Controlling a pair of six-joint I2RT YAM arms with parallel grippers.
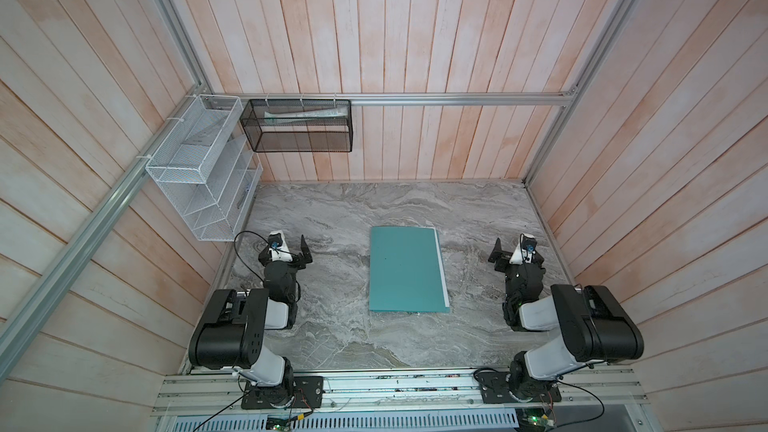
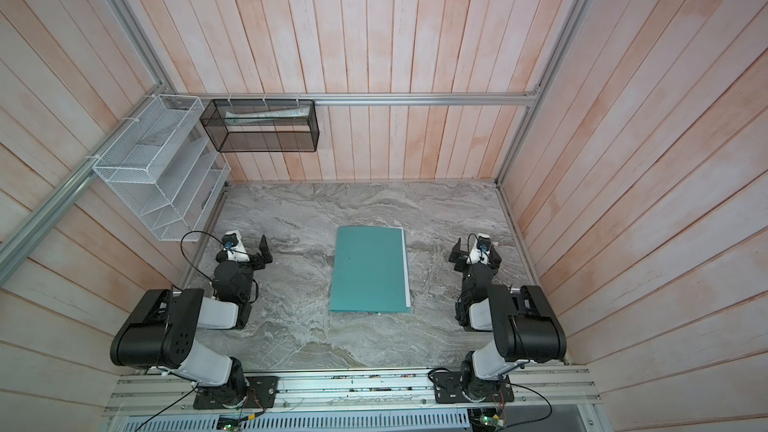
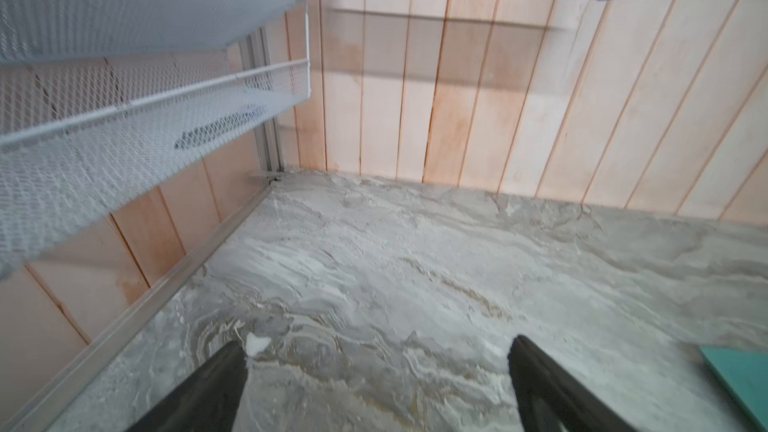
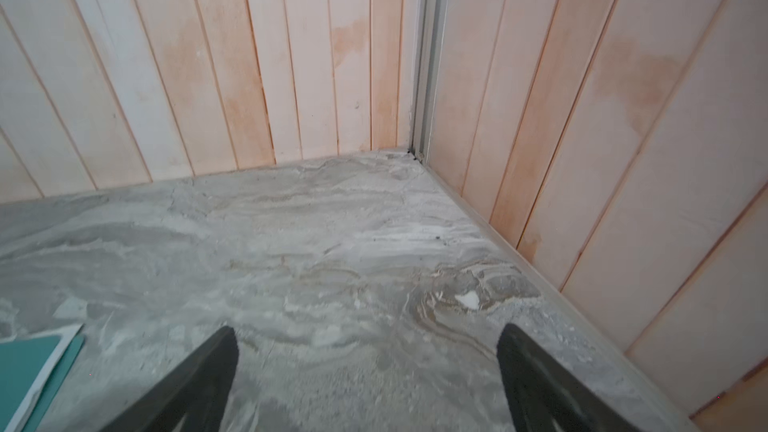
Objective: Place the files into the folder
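Note:
The teal folder [image 1: 405,270] [image 2: 368,270] lies flat and closed in the middle of the marble table. A thin white strip of the files [image 1: 444,274] [image 2: 407,274] sticks out along its right edge; the rest of them is hidden under the cover. My left gripper [image 1: 290,243] [image 2: 248,243] [image 3: 377,344] hovers open and empty to the left of the folder, apart from it. To the right of the folder my right gripper [image 1: 512,246] [image 2: 471,247] [image 4: 369,329] is open and empty too. A folder corner [image 3: 744,371] [image 4: 25,367] shows in each wrist view.
A white wire-mesh rack [image 1: 199,172] [image 3: 124,118] hangs on the left wall above the left gripper. A black mesh basket [image 1: 301,126] with a rolled paper hangs on the back wall. Wooden walls close the table on three sides.

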